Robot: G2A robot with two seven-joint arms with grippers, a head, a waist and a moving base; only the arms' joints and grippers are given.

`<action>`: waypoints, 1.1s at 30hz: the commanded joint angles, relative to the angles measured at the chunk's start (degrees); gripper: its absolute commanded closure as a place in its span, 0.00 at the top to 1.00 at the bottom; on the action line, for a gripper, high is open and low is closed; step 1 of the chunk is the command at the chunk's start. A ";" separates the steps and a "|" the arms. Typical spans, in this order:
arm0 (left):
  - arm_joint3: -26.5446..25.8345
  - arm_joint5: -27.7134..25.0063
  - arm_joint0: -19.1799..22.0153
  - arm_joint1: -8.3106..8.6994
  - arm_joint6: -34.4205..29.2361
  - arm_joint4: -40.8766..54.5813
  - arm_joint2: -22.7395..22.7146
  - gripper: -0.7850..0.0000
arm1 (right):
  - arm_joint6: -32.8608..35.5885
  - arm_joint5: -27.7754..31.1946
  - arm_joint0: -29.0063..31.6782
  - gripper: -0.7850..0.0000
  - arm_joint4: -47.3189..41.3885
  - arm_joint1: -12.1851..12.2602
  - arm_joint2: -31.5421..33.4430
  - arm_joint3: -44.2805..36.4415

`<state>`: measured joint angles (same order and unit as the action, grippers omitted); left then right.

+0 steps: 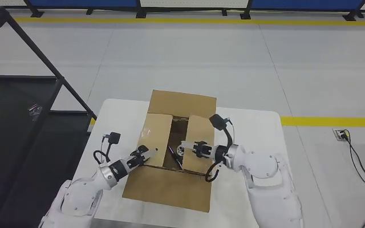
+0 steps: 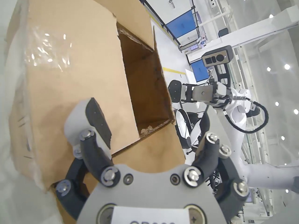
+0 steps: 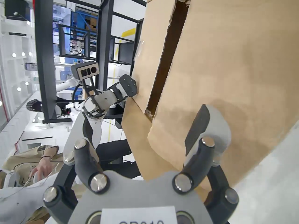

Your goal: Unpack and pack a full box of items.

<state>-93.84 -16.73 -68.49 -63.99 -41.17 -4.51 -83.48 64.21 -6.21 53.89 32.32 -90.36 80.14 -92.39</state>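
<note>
Nearest us, left gripper (image 1: 145,154): jaws spread wide, one black pad lying over the left inner flap, the other beyond a cardboard edge, pinching nothing. Right gripper (image 1: 185,150): jaws also spread, straddling the edge of the right inner flap, not clamped on it. Both belong to the brown corrugated cardboard box (image 1: 168,191), which we find in the middle of the white rectangular table (image 1: 114,114), directly between the two arms. Far flap folded out flat away from the robot, near flap folded out flat towards the robot, two inner flaps lowered partway with a dark slot left between them. Contents: we make out a thin dark stick-like item (image 1: 173,155) in the slot; the rest is too shadowed to tell. A shiny patch of clear tape (image 2: 46,47) sits on the left inner flap. White tabletop shows on both sides of the box, the wider strip on the right. Around the table, pale grey floor (image 1: 228,57). A yellow floor line (image 1: 319,121) runs off the right side, and a wall socket with a cable (image 1: 340,134) sits near it. A black metal frame (image 1: 34,68) stands close to the table's left edge. Blue panels (image 1: 85,3) line the far wall.
</note>
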 commanded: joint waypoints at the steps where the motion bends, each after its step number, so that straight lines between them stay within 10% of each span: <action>1: 0.20 0.51 0.03 0.03 0.23 -0.19 0.09 1.00 | -1.80 -0.29 0.00 1.00 1.52 0.04 -1.41 0.31; 22: -0.51 1.72 0.01 0.42 2.14 -0.35 0.32 1.00 | -9.01 -2.67 -1.16 1.00 9.39 0.99 -8.68 2.49; 33: -8.37 -1.39 -6.95 1.83 1.11 5.96 -11.00 1.00 | -7.80 -2.60 0.48 1.00 7.49 2.14 -5.55 -2.48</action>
<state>-101.88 -17.86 -74.55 -62.29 -39.89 0.50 -93.04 56.41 -8.81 54.38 39.79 -88.22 74.60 -94.90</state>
